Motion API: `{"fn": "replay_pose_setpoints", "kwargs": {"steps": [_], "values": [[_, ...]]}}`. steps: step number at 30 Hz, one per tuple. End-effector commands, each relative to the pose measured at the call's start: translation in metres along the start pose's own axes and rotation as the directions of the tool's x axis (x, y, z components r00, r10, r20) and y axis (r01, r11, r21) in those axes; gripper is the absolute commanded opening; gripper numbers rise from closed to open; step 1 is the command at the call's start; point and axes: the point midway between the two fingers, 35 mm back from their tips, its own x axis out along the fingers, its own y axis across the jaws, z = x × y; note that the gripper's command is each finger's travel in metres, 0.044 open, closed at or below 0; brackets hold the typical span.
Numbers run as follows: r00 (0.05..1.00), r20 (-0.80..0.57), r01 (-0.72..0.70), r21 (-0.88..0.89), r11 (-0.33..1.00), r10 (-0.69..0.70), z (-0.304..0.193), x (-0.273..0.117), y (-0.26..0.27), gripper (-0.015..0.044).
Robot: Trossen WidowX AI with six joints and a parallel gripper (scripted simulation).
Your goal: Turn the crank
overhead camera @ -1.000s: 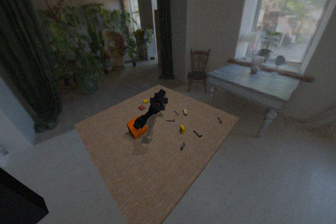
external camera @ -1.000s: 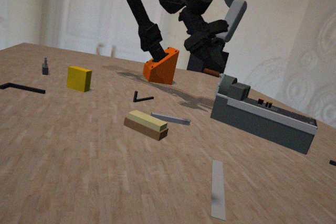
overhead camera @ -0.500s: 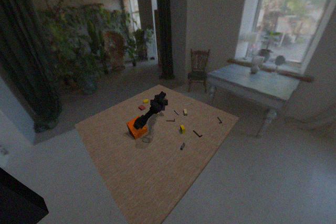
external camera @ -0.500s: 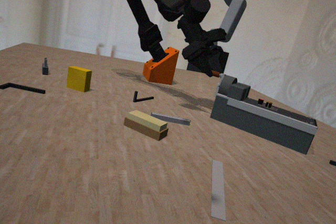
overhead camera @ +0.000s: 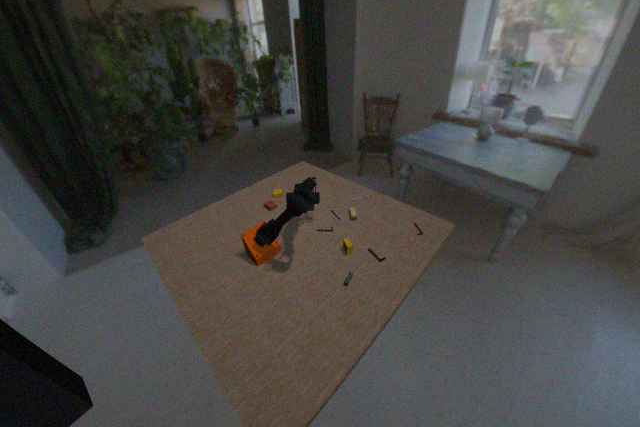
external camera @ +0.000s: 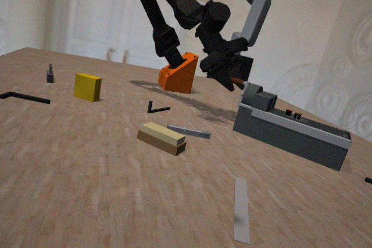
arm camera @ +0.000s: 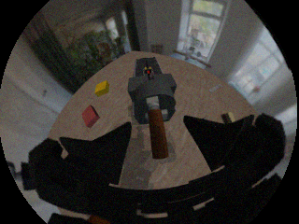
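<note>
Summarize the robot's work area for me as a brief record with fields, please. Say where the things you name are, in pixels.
machine: grey crank-driven slide unit [external camera: 291, 140] [arm camera: 151, 86]
crank handle: brown grip [external camera: 236, 81] [arm camera: 158, 135], between the open fingers, not clamped
gripper [external camera: 237, 84] [arm camera: 157, 121]: open, around the handle
pointer: red mark [external camera: 288, 111] [arm camera: 149, 72] near brass marks; exact level cannot be told
beside machine: red block [overhead camera: 270, 204] [arm camera: 91, 116], yellow block [overhead camera: 277, 193] [arm camera: 102, 89]
two-tone block [overhead camera: 353, 214] [external camera: 161, 137]: lying flat
</note>
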Motion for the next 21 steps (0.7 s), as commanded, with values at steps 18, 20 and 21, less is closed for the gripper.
{"fn": "replay_pose_setpoints", "kwargs": {"steps": [18, 20, 21], "values": [[1.000, -0.005, -0.011, -0.007, 1.000, 0.011, -0.0033, 0.0013, 0.0040, 0.0000], [1.000, -0.005, -0.011, -0.007, 1.000, 0.011, -0.0014, 0.0008, 0.0021, 0.0000], [1.000, -0.005, -0.011, -0.007, 1.000, 0.011, -0.0014, 0.0008, 0.0023, 0.0000]]}}
